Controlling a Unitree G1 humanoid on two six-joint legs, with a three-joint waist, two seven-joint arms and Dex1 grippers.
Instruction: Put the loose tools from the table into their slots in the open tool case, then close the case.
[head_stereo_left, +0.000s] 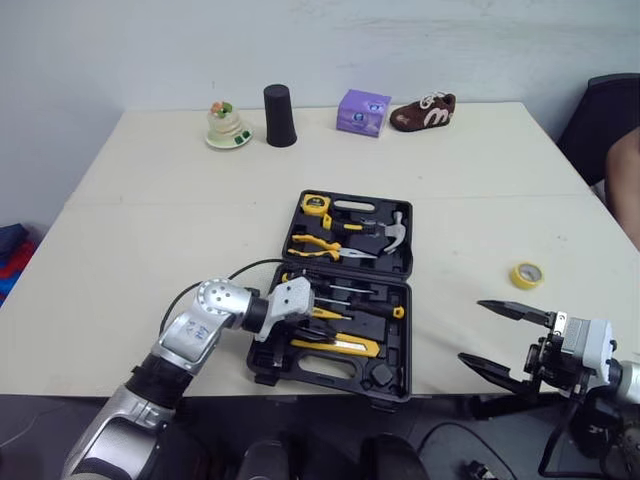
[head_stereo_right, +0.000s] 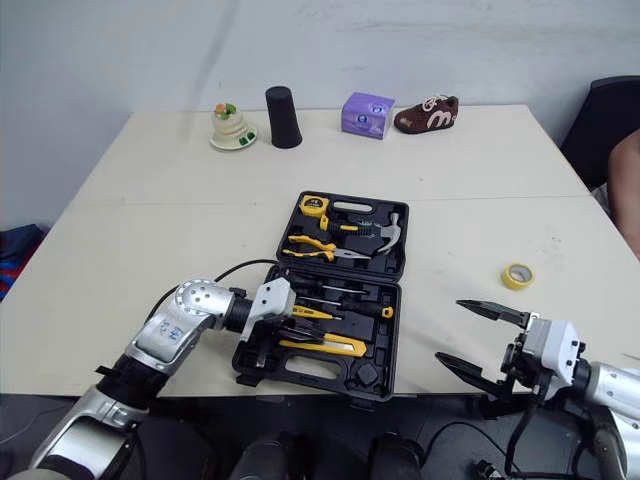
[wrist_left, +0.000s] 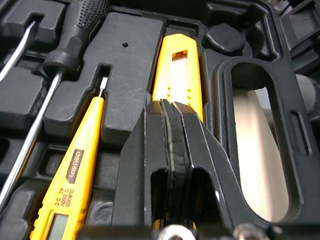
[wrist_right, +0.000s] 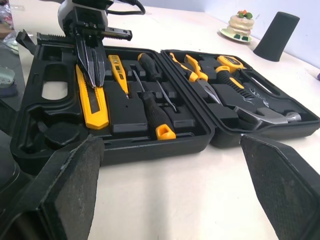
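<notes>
The black tool case (head_stereo_left: 398, 345) lies open at the table's front edge. Its far half holds a tape measure (head_stereo_left: 316, 204), pliers and a hammer (head_stereo_left: 392, 229). Its near half holds screwdrivers, a yellow tester pen (wrist_left: 75, 160) and a yellow utility knife (head_stereo_left: 345, 346). My left gripper (head_stereo_left: 276, 340) is shut, with its fingertips (wrist_left: 167, 112) pressed together just over the knife's handle end and nothing between them. A yellow tape roll (head_stereo_left: 527, 275) lies loose on the table to the right of the case. My right gripper (head_stereo_left: 472, 330) hangs open near the front edge, right of the case and below the roll.
Along the far edge stand a small ornament on a dish (head_stereo_left: 226, 125), a black cup (head_stereo_left: 279, 115), a purple box (head_stereo_left: 363, 112) and a brown shoe (head_stereo_left: 424, 112). A person's arm (head_stereo_left: 626, 180) and a dark chair are at the right edge.
</notes>
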